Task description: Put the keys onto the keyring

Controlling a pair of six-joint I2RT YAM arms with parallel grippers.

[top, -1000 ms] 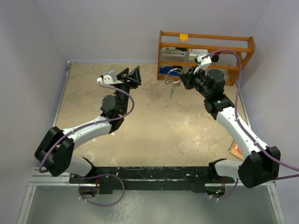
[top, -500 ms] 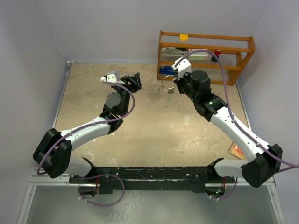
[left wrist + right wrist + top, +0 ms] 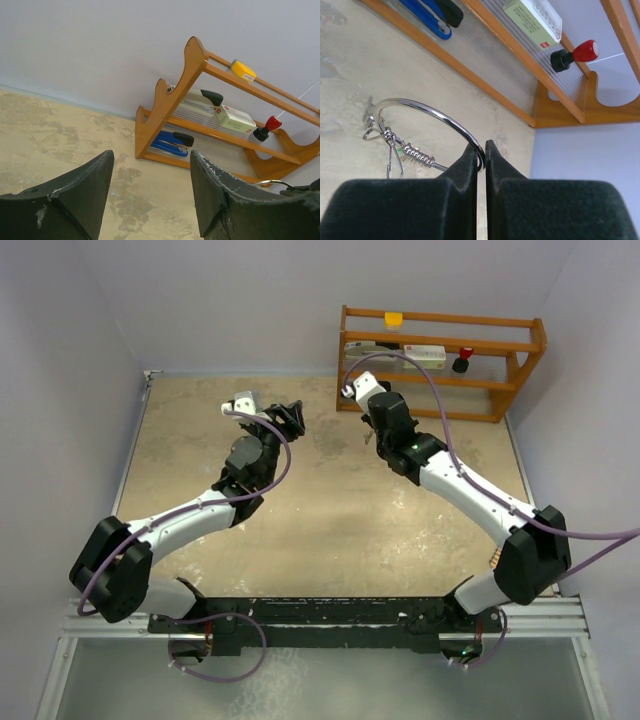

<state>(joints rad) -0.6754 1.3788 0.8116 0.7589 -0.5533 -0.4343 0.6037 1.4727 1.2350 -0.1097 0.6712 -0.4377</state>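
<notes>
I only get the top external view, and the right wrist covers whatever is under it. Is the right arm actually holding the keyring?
Observer: Yes. In the right wrist view the right gripper has its jaws shut on the keyring, pinching its thin wire.
Operator: Is anything on the ring?
Observer: A small wire coil wraps its lower run, and thin wire loops hang next to it. I can't make out any key heads.
Operator: And the left side?
Observer: In the left wrist view the left gripper is open, with nothing between its jaws.
</notes>
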